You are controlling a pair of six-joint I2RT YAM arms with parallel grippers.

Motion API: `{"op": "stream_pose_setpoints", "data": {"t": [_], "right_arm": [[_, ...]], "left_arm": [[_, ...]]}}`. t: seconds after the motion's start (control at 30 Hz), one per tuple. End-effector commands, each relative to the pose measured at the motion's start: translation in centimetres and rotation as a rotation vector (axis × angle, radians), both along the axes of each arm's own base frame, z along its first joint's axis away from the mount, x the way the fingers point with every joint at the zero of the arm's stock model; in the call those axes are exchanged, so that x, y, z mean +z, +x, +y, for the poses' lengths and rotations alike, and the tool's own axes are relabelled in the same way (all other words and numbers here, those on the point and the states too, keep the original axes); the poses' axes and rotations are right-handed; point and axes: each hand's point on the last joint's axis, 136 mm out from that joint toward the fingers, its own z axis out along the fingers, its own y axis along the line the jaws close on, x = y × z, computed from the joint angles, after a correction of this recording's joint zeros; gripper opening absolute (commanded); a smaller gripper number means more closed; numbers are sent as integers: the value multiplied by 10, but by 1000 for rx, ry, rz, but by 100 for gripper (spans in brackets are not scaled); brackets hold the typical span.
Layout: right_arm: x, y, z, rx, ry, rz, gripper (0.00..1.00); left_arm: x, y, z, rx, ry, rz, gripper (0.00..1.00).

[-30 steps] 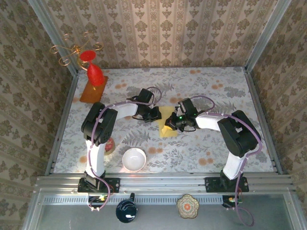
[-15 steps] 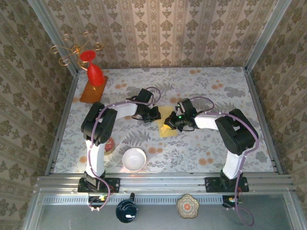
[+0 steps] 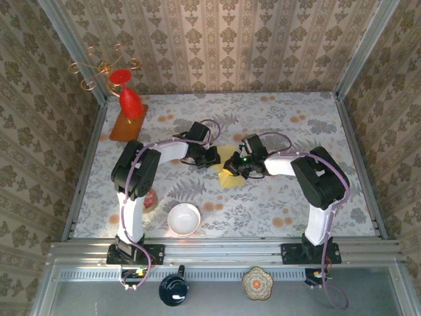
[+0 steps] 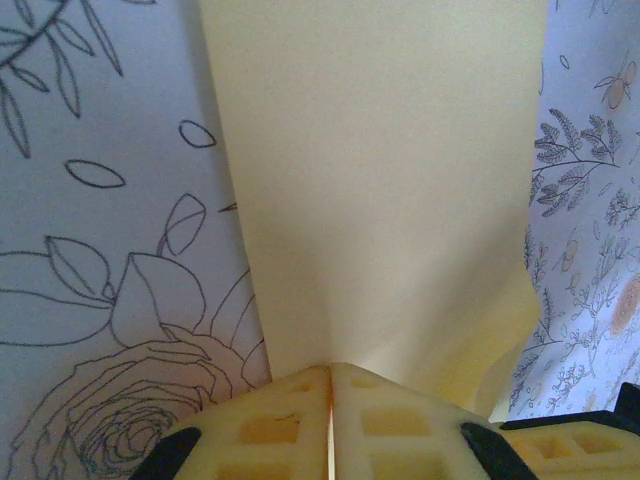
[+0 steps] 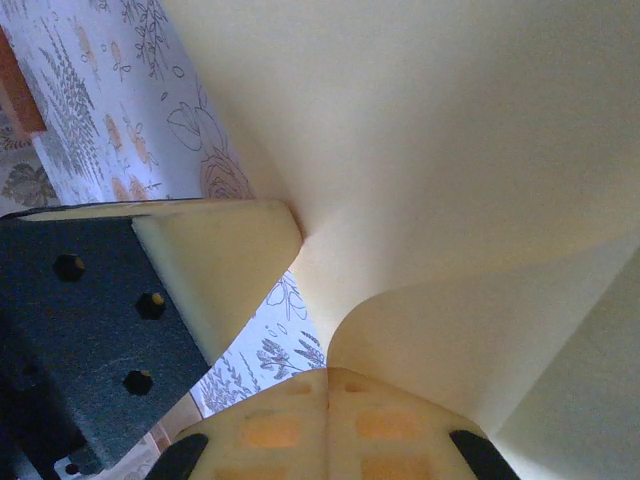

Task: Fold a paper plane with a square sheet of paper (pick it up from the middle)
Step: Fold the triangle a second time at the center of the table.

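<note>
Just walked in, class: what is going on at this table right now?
A thin pale yellow paper sheet is being folded in the middle of the flowered table. The left tool is shut on the sheet. The right tool is shut on it too, at a spot where the paper curls up off the table. The sheet is bent but not yet a finished dart. A round white bowl sits apart, towards the table's near edge.

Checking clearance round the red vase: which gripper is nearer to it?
Left. The left gripper pinches the yellow sheet at its left edge, right of the red vase and closer to the arm bases; the right gripper grips the sheet farther right.
</note>
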Motion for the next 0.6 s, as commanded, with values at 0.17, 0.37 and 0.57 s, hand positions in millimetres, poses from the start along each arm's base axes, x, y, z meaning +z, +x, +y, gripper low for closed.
{"op": "stream_pose_setpoints", "data": {"t": [0.17,0.37,0.57], "right_arm": [[-2,9,-1,-23,-26,-13,0],[-6,9,-5,-35,-48,-10,0],[-8,10,-5,-42,-53,-8,0]], "left_arm": [[-19,-10,10,15,37,72,11],[-20,-11,11,18,39,73,11],[-20,-10,11,16,41,72,11]]}}
